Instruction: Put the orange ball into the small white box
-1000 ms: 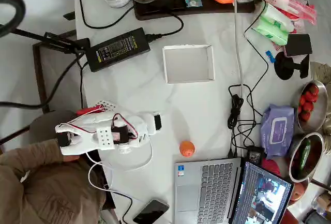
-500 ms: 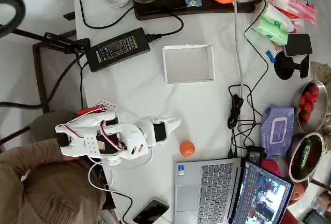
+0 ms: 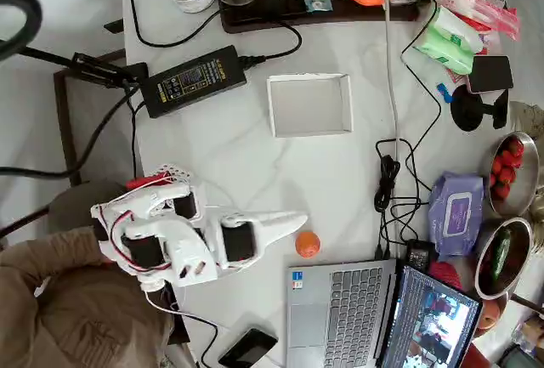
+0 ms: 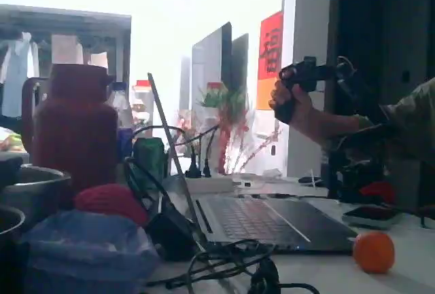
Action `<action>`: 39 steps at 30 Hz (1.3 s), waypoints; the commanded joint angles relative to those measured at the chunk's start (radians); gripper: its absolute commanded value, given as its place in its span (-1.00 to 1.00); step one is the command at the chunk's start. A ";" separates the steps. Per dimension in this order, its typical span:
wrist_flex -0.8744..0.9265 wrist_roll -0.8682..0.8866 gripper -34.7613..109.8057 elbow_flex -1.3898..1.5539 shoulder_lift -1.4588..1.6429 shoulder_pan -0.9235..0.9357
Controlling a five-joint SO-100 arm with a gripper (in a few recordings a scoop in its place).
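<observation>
With the gripper [image 3: 289, 219] raised high near the orange ball [image 3: 308, 244], its jaws' state impossible to tell, a glancing touch risked rolling the ball toward the laptop [image 3: 340, 308], away from the small white box [image 3: 310, 105].

Orange ball [image 3: 308, 244] rests beside the laptop [image 3: 340, 304] — small white box [image 3: 310, 105] lies well apart.

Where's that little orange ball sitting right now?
In the overhead view the orange ball lies on the white table, just above the laptop's top-left corner and right of the gripper, well below the small white box.
</observation>
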 commanded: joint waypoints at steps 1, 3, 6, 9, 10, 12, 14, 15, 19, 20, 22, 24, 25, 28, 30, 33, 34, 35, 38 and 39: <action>-0.008 -0.006 -0.52 -0.029 -0.003 0.026; 0.011 0.008 -0.52 -0.020 -0.006 0.063; 0.021 0.006 -0.52 -0.020 -0.061 0.225; 0.067 -0.005 -0.52 -0.020 -0.186 0.400; 0.077 -0.006 -0.52 -0.021 -0.216 0.431; 0.091 -0.008 -0.52 -0.021 -0.255 0.474; 0.104 -0.008 -0.52 -0.020 -0.261 0.492; 0.109 -0.008 -0.52 -0.018 -0.261 0.497; 0.118 -0.008 -0.52 -0.018 -0.262 0.499; 0.118 -0.008 -0.52 -0.018 -0.262 0.499; 0.120 -0.006 -0.52 -0.021 -0.284 0.499; 0.152 -0.005 -0.49 -0.034 -0.364 0.499; 0.179 -0.005 -0.47 -0.034 -0.416 0.499; 0.213 -0.006 -0.40 -0.034 -0.514 0.497; 0.215 -0.006 -0.39 -0.034 -0.537 0.495; 0.239 -0.003 -0.39 -0.035 -0.557 0.482; 0.253 -0.003 -0.39 -0.035 -0.569 0.482; 0.264 -0.003 -0.39 -0.038 -0.580 0.482; 0.308 0.002 -0.39 -0.112 -0.637 0.486; 0.333 0.005 -0.39 -0.150 -0.661 0.486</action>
